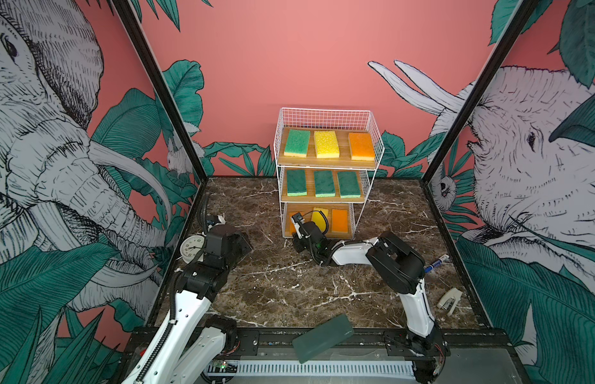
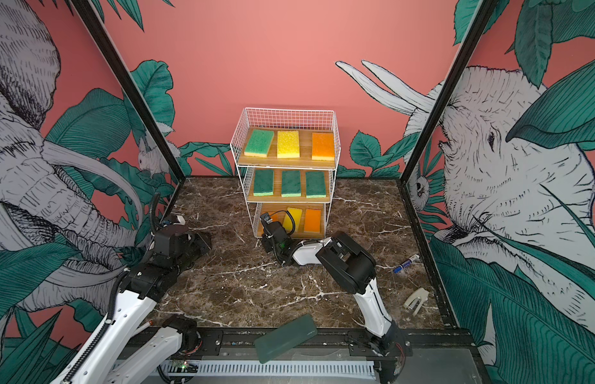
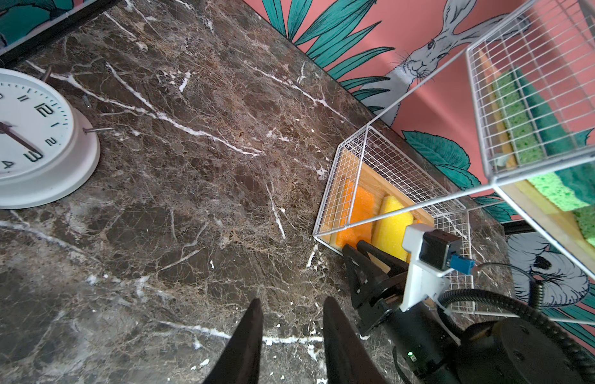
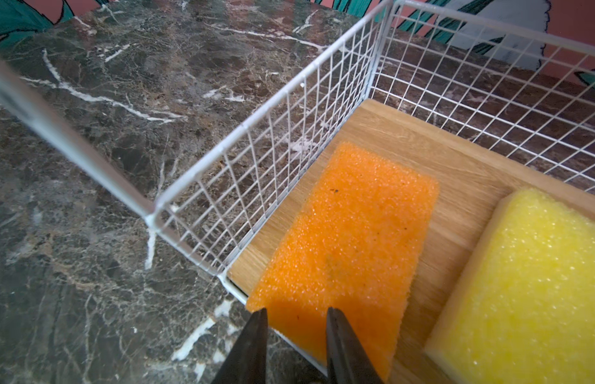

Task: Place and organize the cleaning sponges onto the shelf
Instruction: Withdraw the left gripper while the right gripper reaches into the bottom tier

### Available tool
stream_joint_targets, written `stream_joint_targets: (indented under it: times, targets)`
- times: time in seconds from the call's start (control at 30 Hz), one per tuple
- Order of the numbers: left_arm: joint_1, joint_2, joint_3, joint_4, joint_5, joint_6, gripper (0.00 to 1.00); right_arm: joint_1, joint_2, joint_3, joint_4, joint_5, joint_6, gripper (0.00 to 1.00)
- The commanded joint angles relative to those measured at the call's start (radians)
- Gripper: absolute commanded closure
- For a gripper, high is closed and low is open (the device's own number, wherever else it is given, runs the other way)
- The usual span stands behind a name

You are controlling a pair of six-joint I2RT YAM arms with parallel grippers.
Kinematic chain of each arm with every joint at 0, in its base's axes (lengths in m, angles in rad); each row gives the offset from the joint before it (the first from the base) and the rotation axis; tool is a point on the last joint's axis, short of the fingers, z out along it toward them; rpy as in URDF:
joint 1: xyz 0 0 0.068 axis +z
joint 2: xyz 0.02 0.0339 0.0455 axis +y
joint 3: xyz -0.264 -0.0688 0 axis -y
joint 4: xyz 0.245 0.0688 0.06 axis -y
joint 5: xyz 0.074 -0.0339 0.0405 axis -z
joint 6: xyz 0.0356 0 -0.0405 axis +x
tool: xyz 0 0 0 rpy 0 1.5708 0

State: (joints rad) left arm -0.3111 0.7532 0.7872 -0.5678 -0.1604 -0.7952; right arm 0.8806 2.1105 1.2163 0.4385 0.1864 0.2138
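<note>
The shelf (image 1: 326,118) stands at the back of the marble table. In both top views its top board holds a green, a yellow and an orange sponge (image 1: 361,146). Three dark green sponges (image 1: 324,183) lie on the middle board. On the bottom board lie an orange sponge (image 4: 349,239) at the left, a yellow one (image 4: 522,282) in the middle and another orange one (image 1: 339,221). My right gripper (image 4: 297,311) hovers open at the near end of the left orange sponge, which overhangs the board's front edge. My left gripper (image 3: 293,301) is open over bare table, left of the shelf.
A white alarm clock (image 3: 30,139) lies by the left wall beside my left arm. A dark green translucent slab (image 1: 322,337) rests on the table's front edge. A blue marker (image 1: 437,262) and a white stapler (image 1: 449,301) lie at the right.
</note>
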Motion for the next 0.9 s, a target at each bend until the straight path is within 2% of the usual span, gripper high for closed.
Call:
stream_joint_targets:
  times: [0.0,0.87]
  targets:
    - [0.01,-0.02,0.02,0.012,0.002,0.011,0.67,-0.004,0.036,0.027,-0.015,0.012,0.006,0.68]
    - [0.02,-0.05,-0.005,0.001,-0.03,0.006,0.67,-0.02,0.102,0.144,-0.031,0.048,0.025,0.67]
